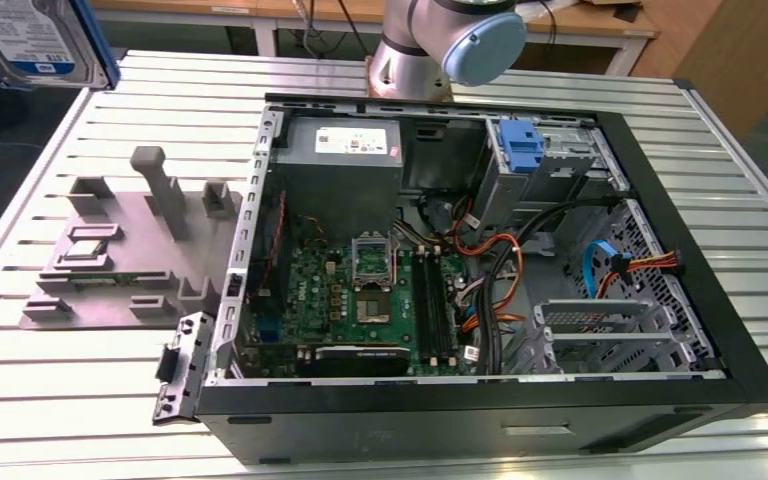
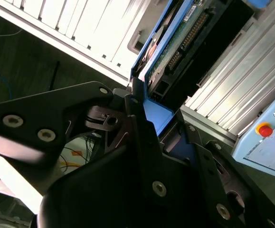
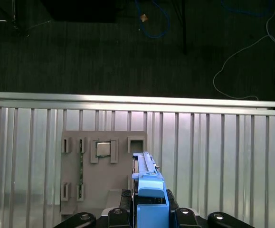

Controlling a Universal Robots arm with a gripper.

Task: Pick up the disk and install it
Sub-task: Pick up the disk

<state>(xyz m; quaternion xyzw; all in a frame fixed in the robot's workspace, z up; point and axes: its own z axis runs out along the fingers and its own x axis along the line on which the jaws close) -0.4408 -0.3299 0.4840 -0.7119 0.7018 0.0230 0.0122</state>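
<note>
Silver-grey, blue-railed rectangular disk (image 1: 31, 40) hung clenched edgewise in our black gripper (image 3: 149, 209), probably held high to clear the black computer case (image 1: 491, 430).

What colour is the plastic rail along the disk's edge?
Blue. The rail on the disk shows best in the first wrist view.

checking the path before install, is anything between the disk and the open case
Nothing visible does. The gripper holds the disk high at the exterior view's left; the case lies open side up, though cables run beside its drive cage.
</note>
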